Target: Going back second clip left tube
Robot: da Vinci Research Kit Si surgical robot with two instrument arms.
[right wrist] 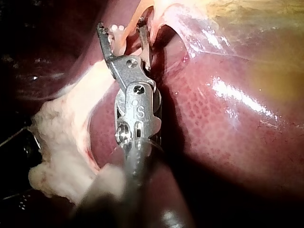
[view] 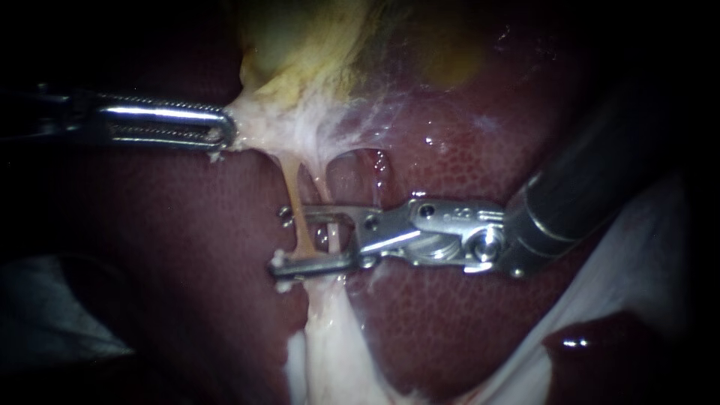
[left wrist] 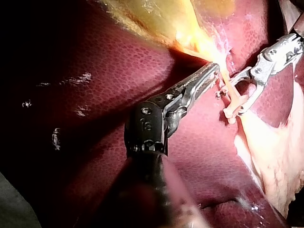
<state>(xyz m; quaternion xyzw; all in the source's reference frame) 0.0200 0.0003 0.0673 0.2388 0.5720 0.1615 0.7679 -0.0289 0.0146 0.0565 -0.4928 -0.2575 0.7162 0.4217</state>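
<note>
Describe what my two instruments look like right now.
Left instrument: long, slim, silvery steel jaws with fine serrated edges and a slot down the middle, on a dark shaft. Right instrument: shiny steel jaws, thin and forked, a riveted hinged metal wrist, then a thick glossy black shaft.

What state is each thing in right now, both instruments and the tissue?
left instrument: claw shut on white tissue below the gallbladder.
right instrument: claw open, straddling the left tube.
left tube: taut, whole, between the open claw.
gallbladder: its lower end drawn out toward the left instrument.
</note>
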